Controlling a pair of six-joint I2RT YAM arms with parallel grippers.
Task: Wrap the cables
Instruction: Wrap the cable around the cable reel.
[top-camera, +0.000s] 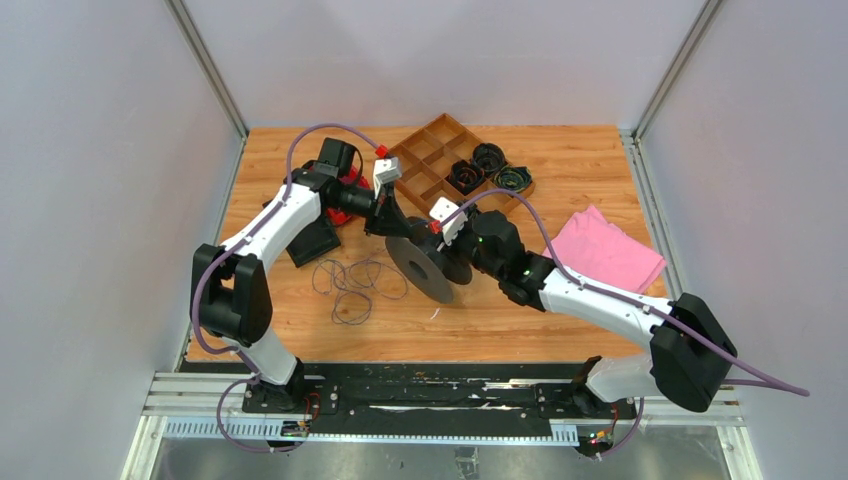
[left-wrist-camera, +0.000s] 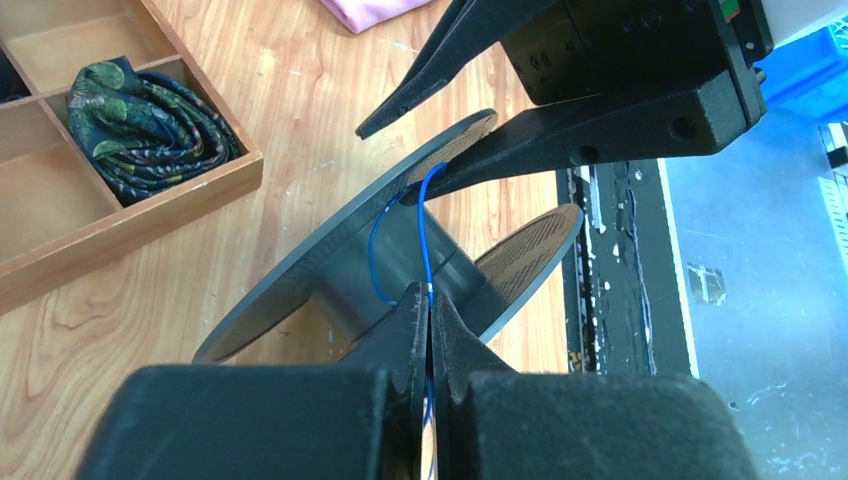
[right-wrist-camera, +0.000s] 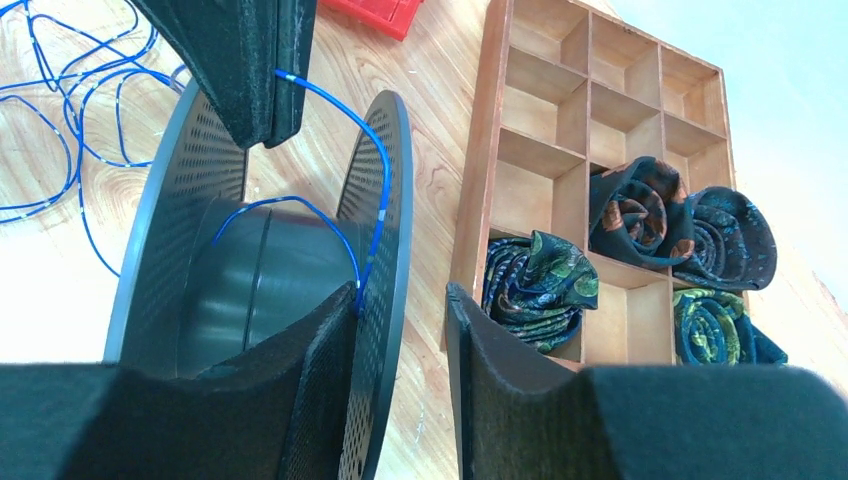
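Left hand (left-wrist-camera: 428, 300) pressed together on a thin blue cable (right-wrist-camera: 384, 180) just above the grey spool (top-camera: 425, 268), right hand (right-wrist-camera: 400, 300) spread astride one spool flange, cable arcing down to the hub, its slack lying loose on the desk (top-camera: 560, 310) left of the spool.

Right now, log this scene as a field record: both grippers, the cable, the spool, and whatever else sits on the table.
left gripper: shut on the blue cable, above the spool's hub
right gripper: open, fingers straddling one spool flange
spool: dark grey, perforated flanges, turned on edge
cable path: from the left gripper down to the hub
loose cable: tangled on the table, left of the spool
wooden tray: rolled patterned fabrics in some compartments
pink cloth: right of the spool
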